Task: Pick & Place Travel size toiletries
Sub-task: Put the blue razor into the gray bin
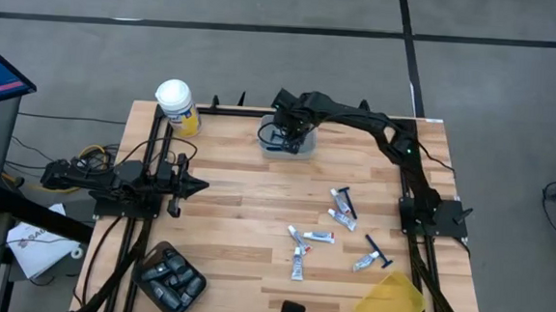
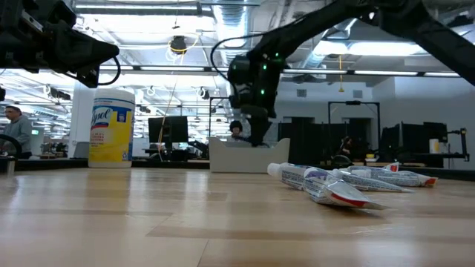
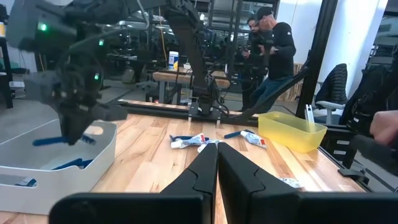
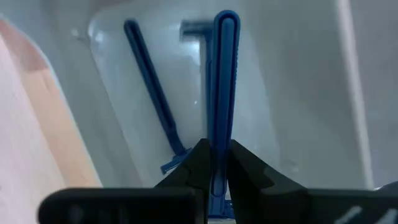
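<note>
Your right end effector [image 1: 286, 137] hangs over the clear bin [image 1: 303, 149] at the far edge of the worktop [image 1: 246, 212], and its two fingers are clamped on the handle of a blue razor [image 4: 224, 93], which lies about level above the bin. Another blue razor [image 4: 152, 93] lies on the bin floor just beside the held one; the left wrist view also shows blue razors inside the bin [image 3: 99, 158]. Your left end effector [image 1: 194, 183] waits at the left side of the worktop with its fingers pressed together on nothing. Out on the open wood, toward the right, the remaining toiletries are scattered: white squeeze tubes [image 1: 318, 236] near the middle, one more tube [image 1: 297, 264] nearer the front edge, and two razors [image 1: 341, 199] and [image 1: 377, 249] lying flat among them. A yellow tray [image 1: 390, 303] sits at the front right corner, a dark tray of grey pods [image 1: 169, 277] at the front left, and a yellow canister with a white lid [image 1: 178, 106] stands at the far left corner. People [image 3: 273, 50] stand in the room beyond the worktop.
</note>
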